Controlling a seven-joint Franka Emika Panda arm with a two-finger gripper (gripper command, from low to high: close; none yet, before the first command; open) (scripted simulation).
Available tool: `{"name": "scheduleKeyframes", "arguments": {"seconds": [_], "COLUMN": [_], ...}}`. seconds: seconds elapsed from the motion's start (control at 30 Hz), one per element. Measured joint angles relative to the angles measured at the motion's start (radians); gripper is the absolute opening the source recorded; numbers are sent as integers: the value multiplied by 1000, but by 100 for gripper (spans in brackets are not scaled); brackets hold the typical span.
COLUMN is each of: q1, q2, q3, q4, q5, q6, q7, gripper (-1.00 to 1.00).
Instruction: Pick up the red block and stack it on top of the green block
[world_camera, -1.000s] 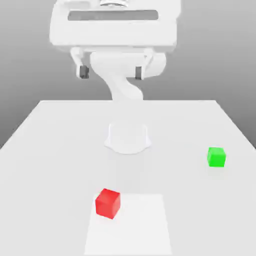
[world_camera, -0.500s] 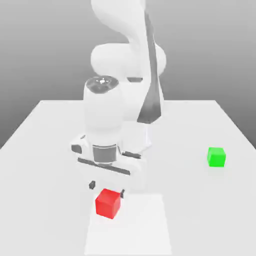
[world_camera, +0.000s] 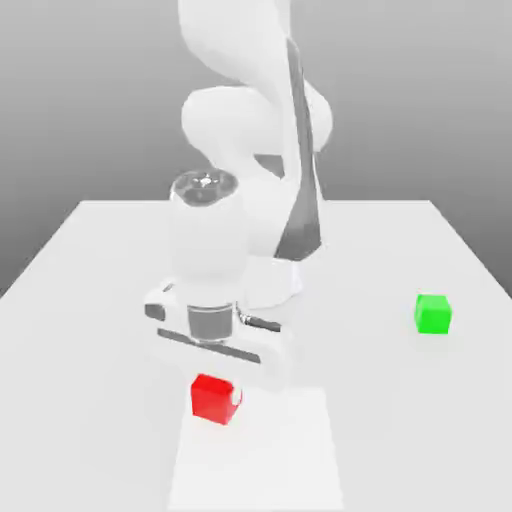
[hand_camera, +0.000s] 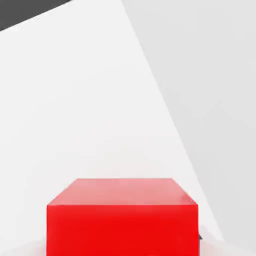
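While the end effector (world_camera: 213, 385) seemingly pinches it, the plain red block (world_camera: 214, 400) sits upright.

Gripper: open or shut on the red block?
Shut on the red block: the gripper sits right down over it, the block slightly off the table.

Exterior view faces the arm across the table (world_camera: 90, 300) (hand view hugs it).
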Motion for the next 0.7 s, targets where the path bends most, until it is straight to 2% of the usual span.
{"name": "scheduleKeyframes", "arguments": {"seconds": [0.07,0.7], "q1": [15,806], "q2": [-53,-294], "q3": [22,497], "q4": [-9,-88], "q5": [16,298], "q6": [-43,-186], "q7": [-11,-193], "gripper": [-100,-100]}}
